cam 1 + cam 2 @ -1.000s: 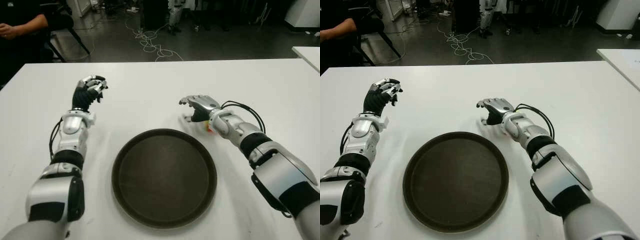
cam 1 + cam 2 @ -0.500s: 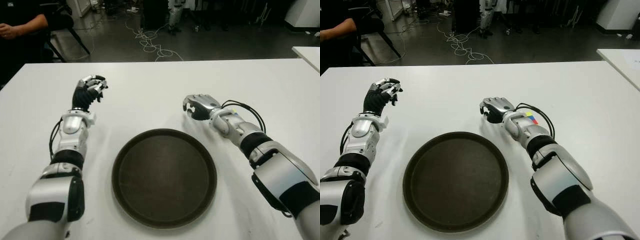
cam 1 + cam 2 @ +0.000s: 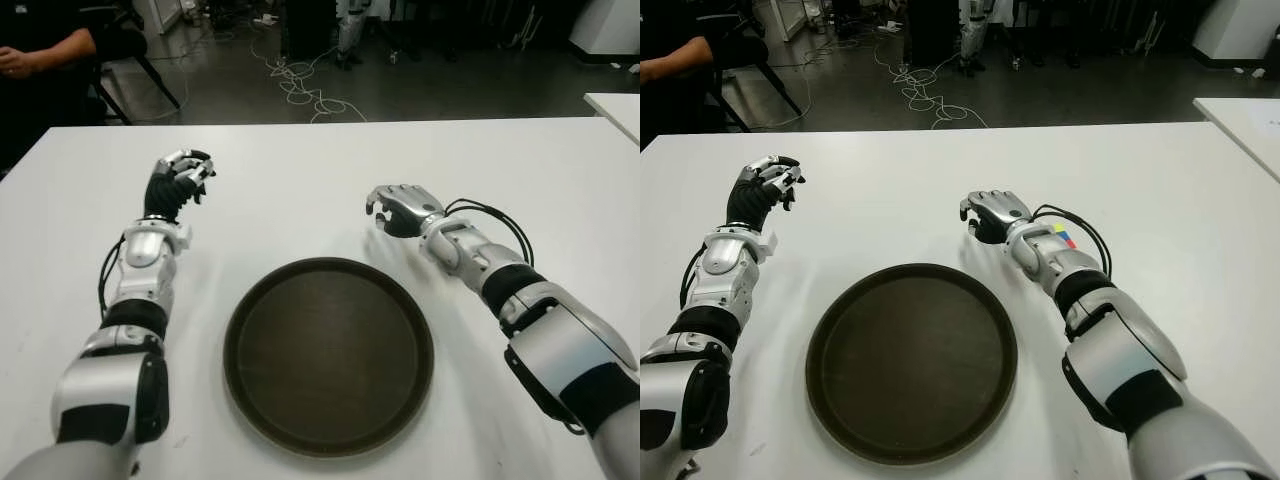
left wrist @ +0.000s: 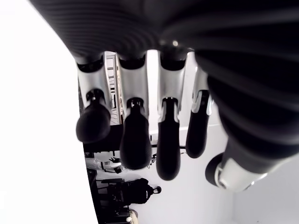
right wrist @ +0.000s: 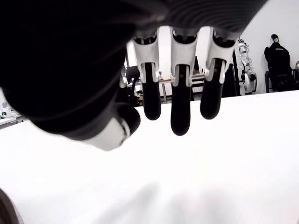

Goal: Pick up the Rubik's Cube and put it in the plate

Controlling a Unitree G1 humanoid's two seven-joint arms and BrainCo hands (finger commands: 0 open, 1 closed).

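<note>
Beyond the far right rim of the round dark brown tray-like plate [image 3: 328, 355], my right hand [image 3: 400, 211] hovers over the white table [image 3: 300, 190], fingers [image 5: 180, 112] hanging loosely curled around nothing; its wrist view shows only bare tabletop beneath. The multicoloured Rubik's Cube [image 3: 1062, 237] shows only as a small patch of yellow, blue and red just behind my right wrist, so the hand sits past it, not over it. Judgement: grasp not made; the hand needs repositioning above the cube. My left hand [image 3: 177, 182] shows well left of the plate, fingers half curled, empty, kept out of the way.
</note>
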